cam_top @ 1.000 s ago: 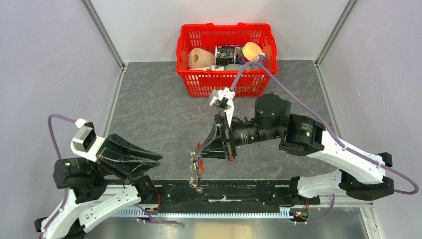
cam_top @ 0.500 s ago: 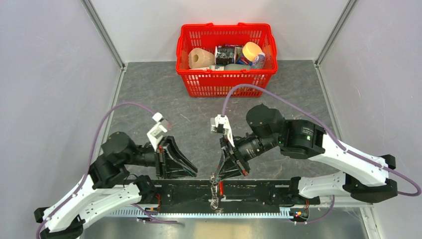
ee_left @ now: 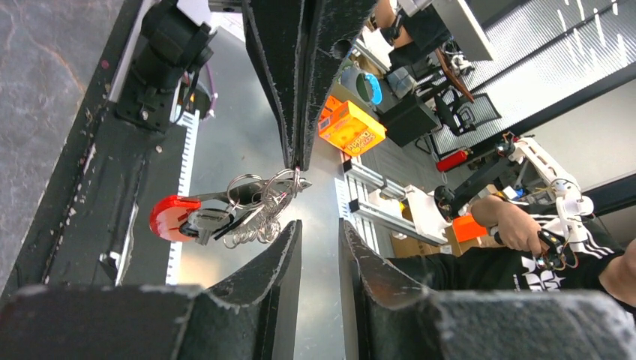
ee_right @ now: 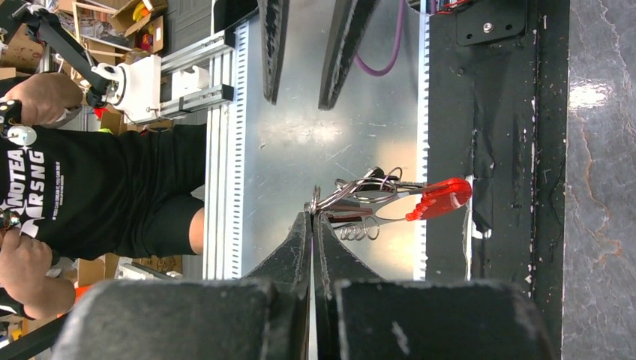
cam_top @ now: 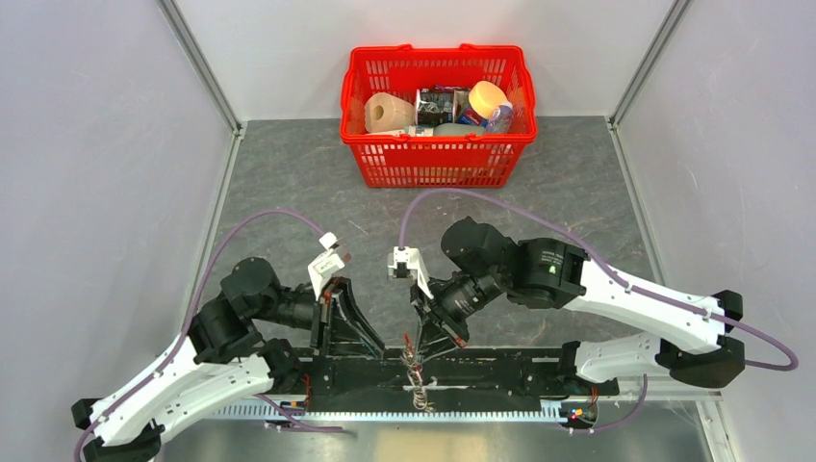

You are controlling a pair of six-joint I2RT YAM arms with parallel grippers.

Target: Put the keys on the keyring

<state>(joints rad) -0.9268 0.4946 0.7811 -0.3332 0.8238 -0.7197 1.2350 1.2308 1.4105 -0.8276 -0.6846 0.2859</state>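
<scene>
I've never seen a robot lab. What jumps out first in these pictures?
The red basket of odds and ends at the far end. Nearer, the right tool pinches a keyring with a red strap, dangling at the near edge, while the left tool hangs open beside it.

From above, your keyring [cam_top: 418, 383] is a tangle too small to read in any detail. In the left wrist view, the keys [ee_left: 210, 222] lie half buried among its overlapping loops; whether they're threaded on, you cannot tell.
</scene>
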